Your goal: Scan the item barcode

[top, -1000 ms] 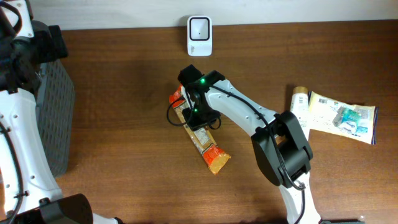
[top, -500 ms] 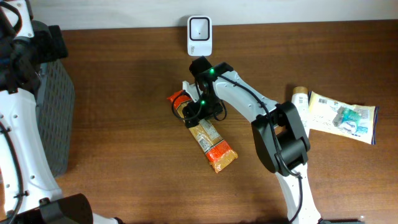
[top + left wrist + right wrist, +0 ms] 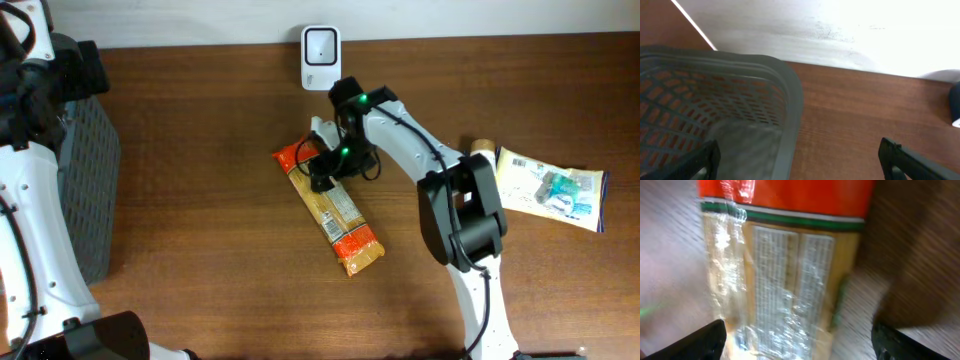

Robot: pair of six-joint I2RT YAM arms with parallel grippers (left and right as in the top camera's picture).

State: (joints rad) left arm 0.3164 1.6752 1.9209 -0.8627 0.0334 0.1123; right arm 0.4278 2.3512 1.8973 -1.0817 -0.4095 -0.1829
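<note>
The item, a long clear packet (image 3: 331,208) with orange ends, lies flat and diagonal on the wooden table (image 3: 200,200). My right gripper (image 3: 324,168) hovers open over its upper end, holding nothing. In the right wrist view the packet (image 3: 785,275) fills the frame, blurred, with an orange band and a white printed panel. It lies below my right gripper (image 3: 800,342), between the two spread dark fingers (image 3: 705,340). A barcode can be made out. The white scanner (image 3: 321,45) stands at the table's back edge. My left gripper (image 3: 800,162) is open above a basket rim.
A grey mesh basket (image 3: 88,190) stands at the far left, and its rim (image 3: 790,115) runs under the left gripper. A small bottle (image 3: 483,168) and a flat printed packet (image 3: 552,186) lie at the right.
My right gripper has opened and let go of the packet, shifting right and toward the back. The packet now lies flat, slightly further right. The left arm has not moved.
</note>
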